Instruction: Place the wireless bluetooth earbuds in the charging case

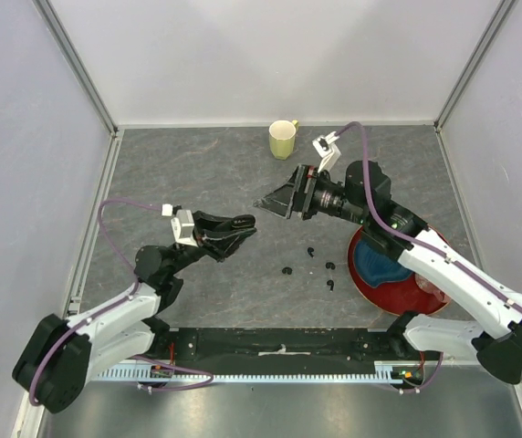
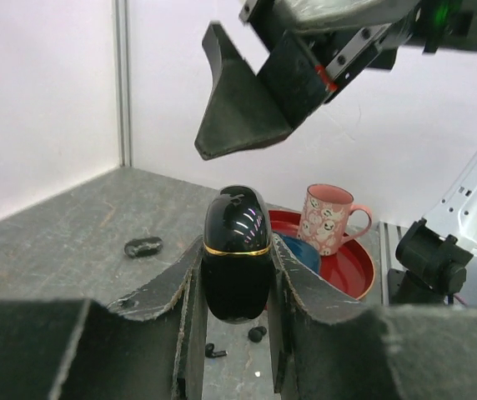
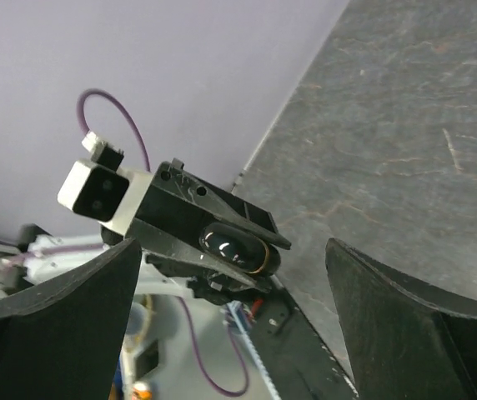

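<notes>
The left gripper (image 1: pixel 235 224) is clamping the glossy black oval charging case (image 2: pixel 237 258); a thin gold band is encircling it. The right gripper (image 1: pixel 273 203) is standing wide open.

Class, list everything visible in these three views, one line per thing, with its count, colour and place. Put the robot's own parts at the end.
charging case: one, glossy black with a thin gold band, held above the table between the left gripper's fingers
earbuds: four, black, loose on the table between the two arms
yellow-green mug: one, at the far edge of the table near the back wall
pink mug: one, with small faces, on the red plate
red plate: one, on the table's right side, under the right arm
blue dish: one, on the red plate
table: one, grey
left gripper: one, black, shut on the charging case
right gripper: one, black, open and empty, close to the case
</notes>
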`<act>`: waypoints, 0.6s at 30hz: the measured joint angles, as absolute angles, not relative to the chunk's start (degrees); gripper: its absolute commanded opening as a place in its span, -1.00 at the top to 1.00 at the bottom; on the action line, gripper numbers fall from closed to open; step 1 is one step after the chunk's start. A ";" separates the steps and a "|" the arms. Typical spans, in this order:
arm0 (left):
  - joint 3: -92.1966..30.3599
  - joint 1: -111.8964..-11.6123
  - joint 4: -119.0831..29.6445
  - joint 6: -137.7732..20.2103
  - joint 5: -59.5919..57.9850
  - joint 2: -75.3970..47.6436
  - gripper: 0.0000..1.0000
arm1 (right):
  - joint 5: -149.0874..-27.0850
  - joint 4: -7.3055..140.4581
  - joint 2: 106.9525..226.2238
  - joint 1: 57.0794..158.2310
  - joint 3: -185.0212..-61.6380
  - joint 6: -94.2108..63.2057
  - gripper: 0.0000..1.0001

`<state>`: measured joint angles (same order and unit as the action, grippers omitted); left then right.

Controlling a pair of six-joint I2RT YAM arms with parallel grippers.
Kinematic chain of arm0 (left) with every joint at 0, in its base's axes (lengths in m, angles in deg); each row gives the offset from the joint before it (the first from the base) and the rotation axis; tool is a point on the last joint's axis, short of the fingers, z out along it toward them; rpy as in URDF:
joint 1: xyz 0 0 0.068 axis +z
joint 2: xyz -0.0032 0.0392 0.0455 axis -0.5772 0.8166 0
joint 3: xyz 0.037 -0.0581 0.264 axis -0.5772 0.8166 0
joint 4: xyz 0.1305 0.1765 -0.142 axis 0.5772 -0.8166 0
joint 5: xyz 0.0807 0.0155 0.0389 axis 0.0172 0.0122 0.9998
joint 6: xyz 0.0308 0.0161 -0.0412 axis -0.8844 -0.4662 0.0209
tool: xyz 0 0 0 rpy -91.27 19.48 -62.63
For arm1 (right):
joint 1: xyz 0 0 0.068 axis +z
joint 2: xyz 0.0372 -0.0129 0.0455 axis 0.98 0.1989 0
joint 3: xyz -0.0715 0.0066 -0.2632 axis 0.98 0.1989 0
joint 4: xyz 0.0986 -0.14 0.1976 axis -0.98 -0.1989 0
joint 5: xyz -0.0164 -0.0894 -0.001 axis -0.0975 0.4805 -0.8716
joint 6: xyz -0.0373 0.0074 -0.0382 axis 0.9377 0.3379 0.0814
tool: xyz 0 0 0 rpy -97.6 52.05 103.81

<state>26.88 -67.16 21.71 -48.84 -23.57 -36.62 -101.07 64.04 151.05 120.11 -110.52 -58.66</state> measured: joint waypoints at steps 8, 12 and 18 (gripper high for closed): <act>26.81 -67.16 24.99 -46.77 -27.52 -28.75 0.95 | -99.38 51.80 153.71 124.22 -115.27 -46.23 -0.95; 26.36 -67.16 26.12 -46.74 -28.53 -28.75 0.95 | -98.16 48.82 155.42 125.27 -116.18 -43.84 -0.94; 26.09 -67.16 26.69 -46.74 -28.79 -29.76 0.95 | -96.78 46.68 156.71 125.68 -116.25 -42.77 -0.93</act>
<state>26.09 -67.16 26.69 -46.74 -28.79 -29.76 -96.78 46.68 156.71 125.68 -116.25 -42.77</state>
